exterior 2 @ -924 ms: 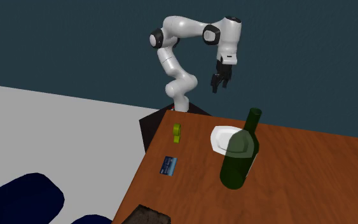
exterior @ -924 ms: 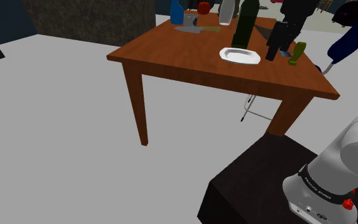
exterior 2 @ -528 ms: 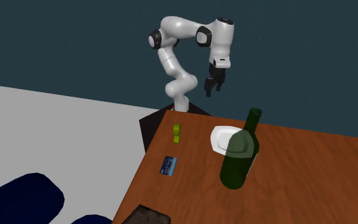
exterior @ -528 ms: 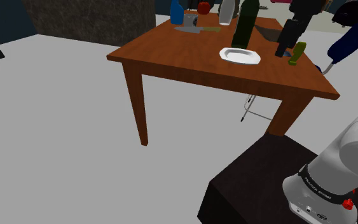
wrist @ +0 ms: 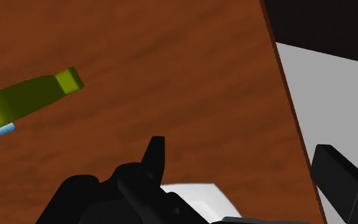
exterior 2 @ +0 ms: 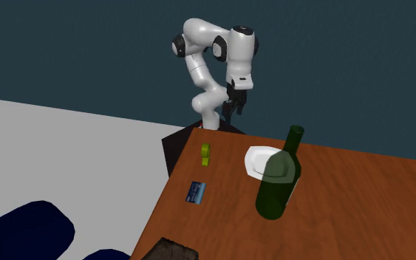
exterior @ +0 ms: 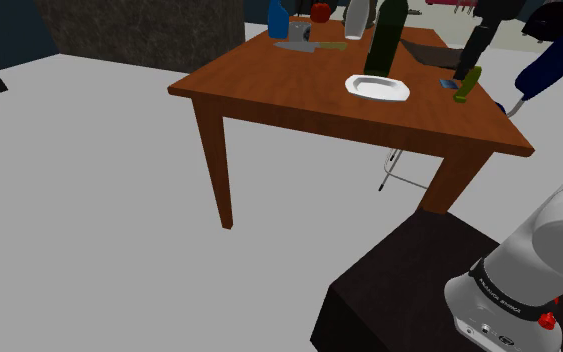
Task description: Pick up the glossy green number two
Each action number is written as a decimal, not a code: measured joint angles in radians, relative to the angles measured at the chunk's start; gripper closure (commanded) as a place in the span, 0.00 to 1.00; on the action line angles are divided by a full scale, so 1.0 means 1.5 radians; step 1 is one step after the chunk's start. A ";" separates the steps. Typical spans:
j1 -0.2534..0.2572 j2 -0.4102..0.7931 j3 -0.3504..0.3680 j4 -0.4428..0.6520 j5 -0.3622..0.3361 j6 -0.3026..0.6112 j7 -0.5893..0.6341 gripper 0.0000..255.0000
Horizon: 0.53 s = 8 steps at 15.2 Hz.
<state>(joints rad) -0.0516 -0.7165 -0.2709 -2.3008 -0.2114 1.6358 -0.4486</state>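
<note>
The shoulder view looked from beside the black box stand [exterior: 394,290] over the brown wooden table [exterior: 289,95]; the second exterior view faced back across it; the wrist view looked down from close above.

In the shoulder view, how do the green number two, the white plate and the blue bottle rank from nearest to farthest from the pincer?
1. The green number two: just beneath the open pincer, on the shoulder view's right.
2. The white plate: farther toward that view's left.
3. The blue bottle: far back, at the upper left.
</note>
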 measured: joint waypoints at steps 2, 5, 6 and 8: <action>0.001 0.027 -0.034 0.025 -0.011 0.006 -0.045 0.00; 0.002 0.066 -0.089 0.051 -0.026 0.025 -0.116 0.00; 0.004 0.085 -0.107 0.068 -0.027 0.028 -0.141 0.00; 0.012 0.123 -0.140 0.102 -0.026 0.036 -0.186 0.00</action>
<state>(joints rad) -0.0341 -0.5313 -0.4813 -2.1475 -0.2501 1.6901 -0.7272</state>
